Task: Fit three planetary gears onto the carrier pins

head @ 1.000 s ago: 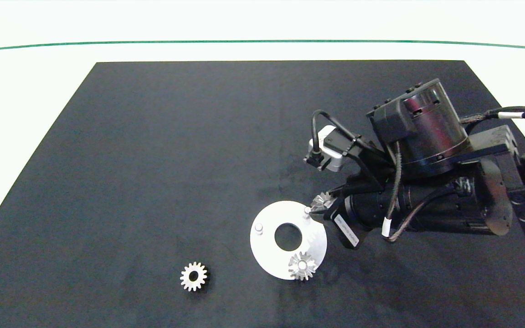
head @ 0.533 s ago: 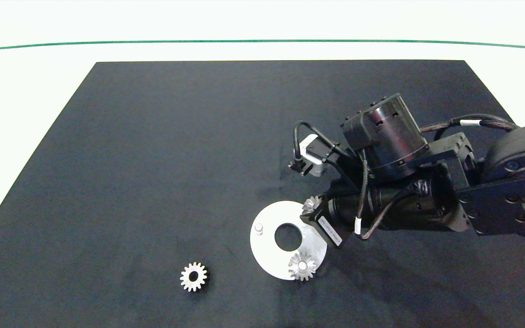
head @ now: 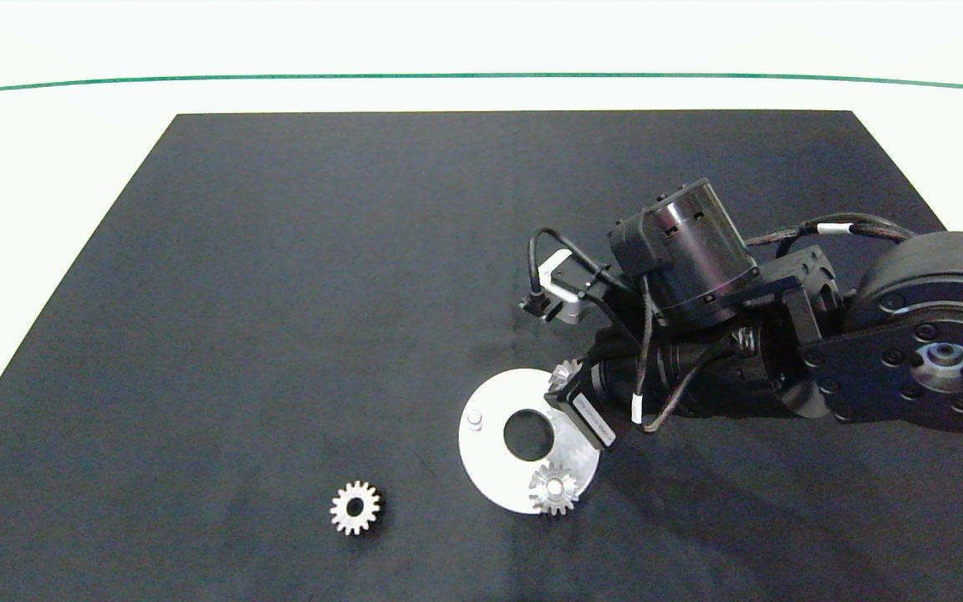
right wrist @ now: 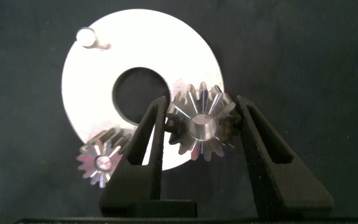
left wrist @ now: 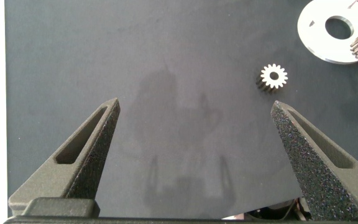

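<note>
Over the white disc point(head: 490, 477): second gear at its pin, binding risk.
Head view: one gear point(head: 554, 489) was seated, one point(head: 355, 507) lay loose on the surface point(head: 281, 251). Left wrist view: left tool point(left wrist: 194, 155) hung apart, well clear. Right wrist view: right tool point(right wrist: 201, 134) was clamped on a gear point(right wrist: 201, 127); any tilt could jam it or mesh teeth badly; one pin point(right wrist: 86, 37) stood bare.

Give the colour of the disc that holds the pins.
The disc is plain white; the right wrist view shows it best.

Right gripper point(right wrist: 199, 118): you have moved it left and lower, over the white disc point(head: 490, 400).
Held gear point(right wrist: 199, 126): it now sits over the far-right carrier pin point(right wrist: 201, 127), hiding it from above.
</note>
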Tool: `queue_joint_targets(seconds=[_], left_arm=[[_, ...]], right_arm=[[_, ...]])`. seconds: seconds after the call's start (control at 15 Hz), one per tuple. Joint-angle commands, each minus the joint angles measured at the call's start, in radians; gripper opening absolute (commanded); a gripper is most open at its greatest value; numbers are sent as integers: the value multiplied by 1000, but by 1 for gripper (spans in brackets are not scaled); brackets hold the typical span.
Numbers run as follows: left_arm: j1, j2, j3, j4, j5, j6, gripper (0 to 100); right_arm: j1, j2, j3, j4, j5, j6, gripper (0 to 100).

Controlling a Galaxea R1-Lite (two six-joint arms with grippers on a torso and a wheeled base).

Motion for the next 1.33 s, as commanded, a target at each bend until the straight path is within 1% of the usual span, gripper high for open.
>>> queue_joint_targets(seconds=[0.07,0.4,1.07,1.27,1.33], left_arm=[[0,0,0,2,0,1,100],[-1,1,-2,0,-2,1,100],[-11,13,-6,-2,0,1,100],[-9,13,-8,-2,0,-1,100],[-11,12,-8,-2,0,-8,100]], right_arm=[[-14,11,-1,0,-1,-2,0],[-22,20,-7,-1,1,-1,0],[-11,32,-29,-3,1,1,0],[-9,32,-27,-1,1,1,0],[-9,32,-27,-1,1,1,0]])
